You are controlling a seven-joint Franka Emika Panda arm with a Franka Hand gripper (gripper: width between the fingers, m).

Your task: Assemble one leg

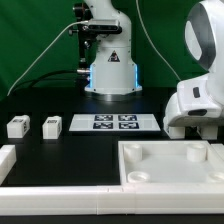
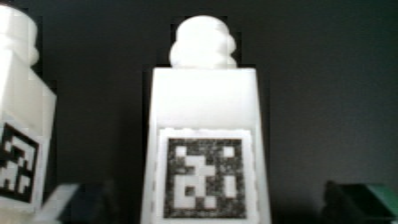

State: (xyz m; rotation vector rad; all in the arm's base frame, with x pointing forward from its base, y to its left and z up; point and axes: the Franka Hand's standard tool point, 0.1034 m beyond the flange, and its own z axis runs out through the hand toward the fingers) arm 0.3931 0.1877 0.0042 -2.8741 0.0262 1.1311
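Chunky white leg (image 2: 210, 100), knobbed tip, black-and-white tag (image 2: 210, 175) on its face

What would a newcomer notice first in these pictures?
In the wrist view, a white leg with a black-and-white tag fills the centre, framed by the open gripper. In the exterior view, the large white panel with raised rim lies in front, and the white robot arm looms at the exterior view's right.

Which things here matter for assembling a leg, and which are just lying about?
For the job: end effector, leg before it, neighbouring leg, two legs in the exterior view, square panel.
Lying about: marker board, white corner piece.
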